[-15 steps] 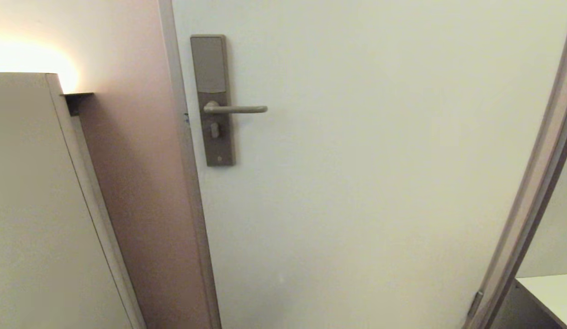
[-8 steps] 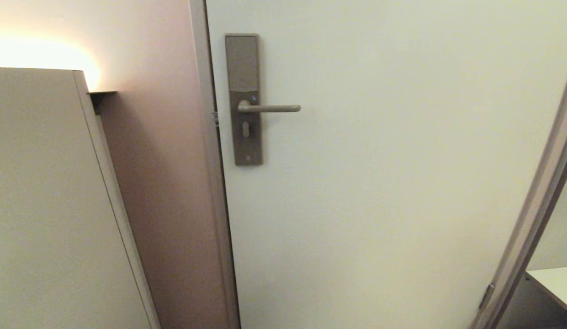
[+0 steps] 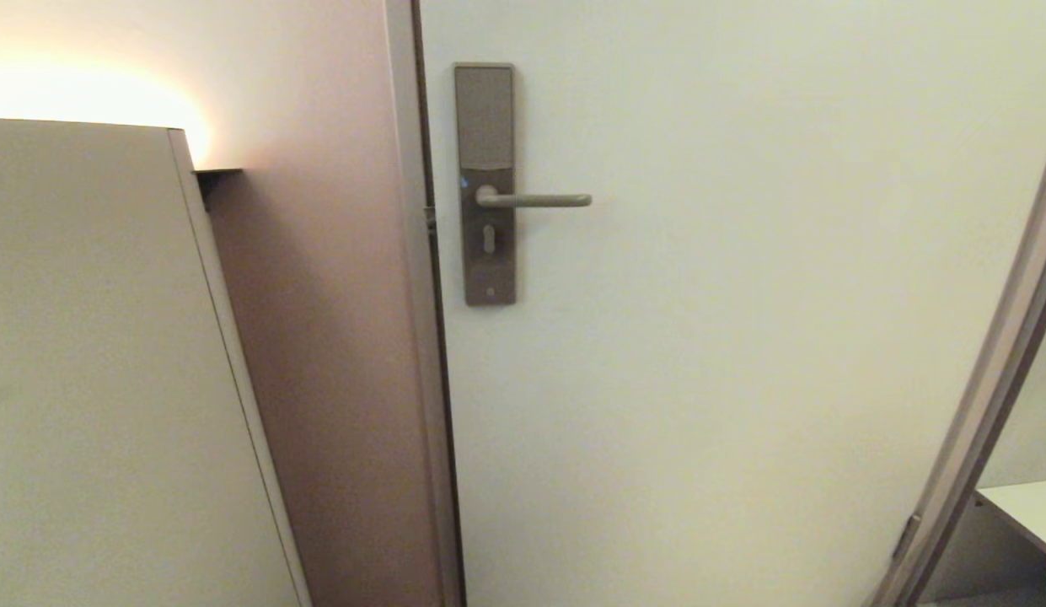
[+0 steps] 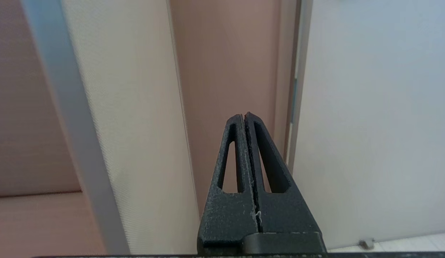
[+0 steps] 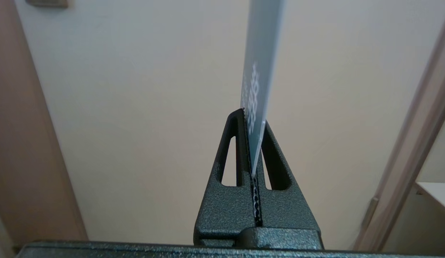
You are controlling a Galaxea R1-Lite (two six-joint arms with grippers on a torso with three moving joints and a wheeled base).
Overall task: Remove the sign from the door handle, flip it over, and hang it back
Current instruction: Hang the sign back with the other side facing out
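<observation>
The door handle (image 3: 535, 200), a slim metal lever on a tall bronze-grey lock plate (image 3: 486, 181), sticks out level on the white door with nothing hanging on it. Neither arm shows in the head view. In the right wrist view my right gripper (image 5: 254, 118) is shut on the sign (image 5: 261, 64), which stands edge-on from the jaws, its blue face with white lettering showing. That gripper faces the door below the lock plate. My left gripper (image 4: 244, 116) is shut and empty, pointing at the pink wall strip beside the door.
A beige cabinet (image 3: 93, 371) stands at the left, with a pink wall strip (image 3: 320, 337) between it and the door edge. At the right, the door frame (image 3: 986, 405) slants down, with a white tabletop corner (image 3: 1028, 510) behind it.
The whole head view has shifted: handle, lock plate and cabinet now sit further right in the picture, so the camera has moved. The handle stays bare throughout.
</observation>
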